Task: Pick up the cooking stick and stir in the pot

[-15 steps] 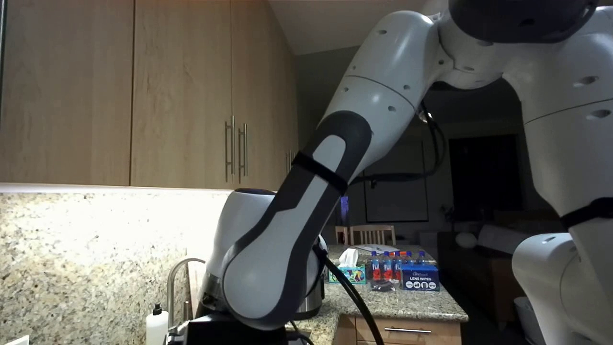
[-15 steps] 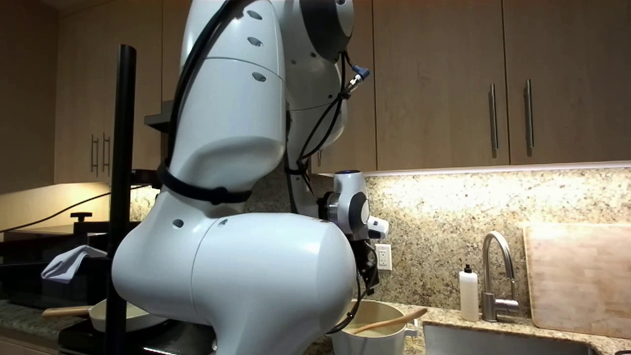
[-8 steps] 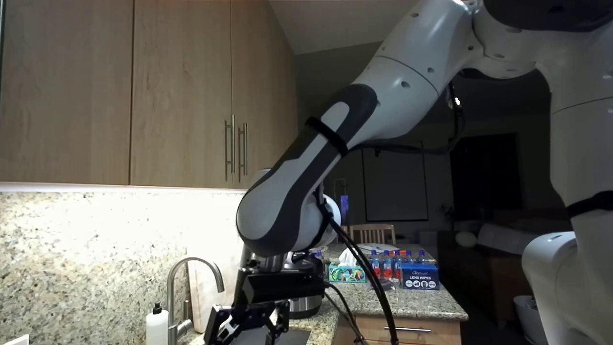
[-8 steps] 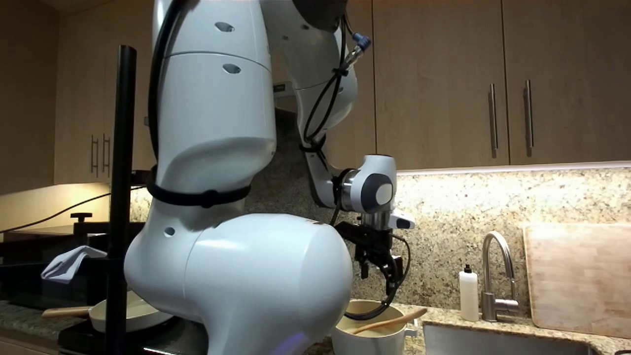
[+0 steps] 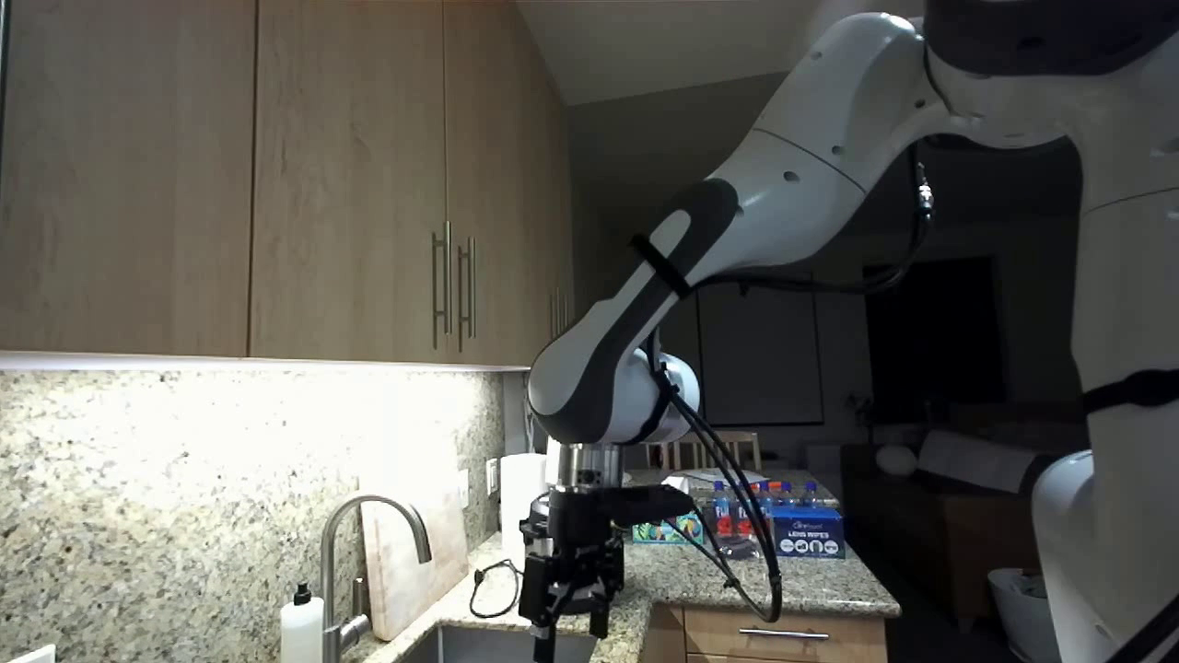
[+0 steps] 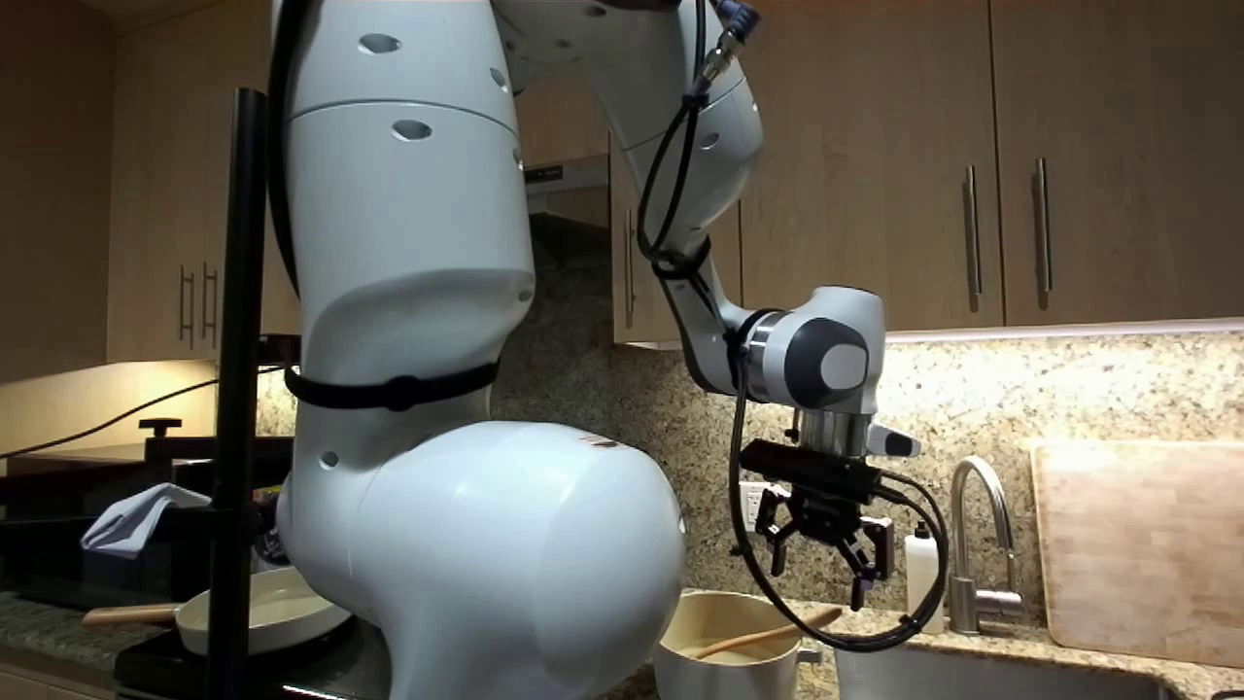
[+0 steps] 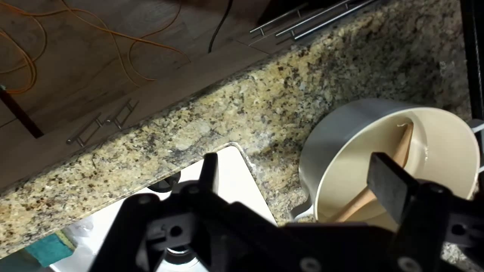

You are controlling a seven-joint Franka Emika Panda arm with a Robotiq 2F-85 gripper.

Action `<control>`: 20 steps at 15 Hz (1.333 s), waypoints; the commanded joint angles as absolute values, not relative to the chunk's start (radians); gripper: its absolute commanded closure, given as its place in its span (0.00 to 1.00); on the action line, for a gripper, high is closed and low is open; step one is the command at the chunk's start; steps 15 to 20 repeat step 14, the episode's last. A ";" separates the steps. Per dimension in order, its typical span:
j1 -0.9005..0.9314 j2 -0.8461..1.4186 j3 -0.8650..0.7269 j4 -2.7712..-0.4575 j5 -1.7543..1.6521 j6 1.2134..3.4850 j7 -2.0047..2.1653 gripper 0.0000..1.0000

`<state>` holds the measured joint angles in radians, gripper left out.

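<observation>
My empty gripper (image 7: 295, 166) is spread wide; descending askew could clip the pot (image 7: 328, 141) at the wrist view's right.

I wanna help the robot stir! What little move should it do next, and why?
Maybe slide the open gripper sideways, more over the pot: the wooden stick leans in there, ungripped, and in the wrist view one finger covers part of the pot while the other covers the sink.
</observation>
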<state>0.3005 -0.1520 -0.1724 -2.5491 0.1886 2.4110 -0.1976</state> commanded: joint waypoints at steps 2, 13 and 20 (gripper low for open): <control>0.187 -0.146 -0.094 -2.556 0.201 2.402 -0.294 0.00; 0.167 -0.131 -0.084 -2.561 0.198 2.403 -0.338 0.00; 0.167 -0.131 -0.084 -2.561 0.198 2.403 -0.338 0.00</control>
